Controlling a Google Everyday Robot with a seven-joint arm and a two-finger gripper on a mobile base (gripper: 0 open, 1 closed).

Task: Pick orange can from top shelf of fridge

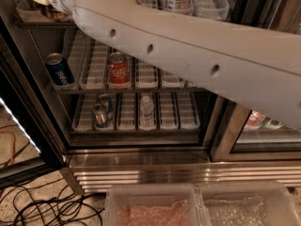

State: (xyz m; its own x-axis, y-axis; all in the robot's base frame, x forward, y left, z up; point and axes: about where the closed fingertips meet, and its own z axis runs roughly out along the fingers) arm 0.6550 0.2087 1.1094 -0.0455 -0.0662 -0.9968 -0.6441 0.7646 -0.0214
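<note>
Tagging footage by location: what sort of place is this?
Likely a canteen or shop: glass-door fridge, red cola can in slotted trays, floor cables; the gripper is out of frame, upper left.

Arm point(188, 55) bars the top shelf point(42, 23) front — pincer off-frame, top left.

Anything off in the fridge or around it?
Nothing spilled or toppled: blue can, red can and lower-rack cans stand upright. Only oddity: loose cables tangled on the floor, lower left. The gripper is out of view past the upper-left end of the arm.
</note>
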